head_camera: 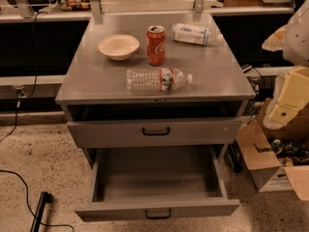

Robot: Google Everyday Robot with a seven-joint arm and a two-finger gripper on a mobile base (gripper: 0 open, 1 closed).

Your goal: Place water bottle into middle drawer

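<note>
The water bottle (154, 79), clear ribbed plastic with a white cap and a narrow red-green-white label band, lies on its side near the front edge of the grey cabinet top (87, 76), cap pointing right. The middle drawer (157, 208) is pulled open below, and its inside shows nothing in it. My gripper (289, 98), a cream-coloured part under the white arm, hangs at the right edge of the view, to the right of the cabinet and apart from the bottle.
Behind the water bottle stand a red soda can (155, 45), a cream bowl (119, 47) and a lying bottle with a wide white label (193, 34). The upper drawer front (154, 132) sits slightly out. An open cardboard box (270, 168) stands on the floor right; a black cable (24, 187) lies left.
</note>
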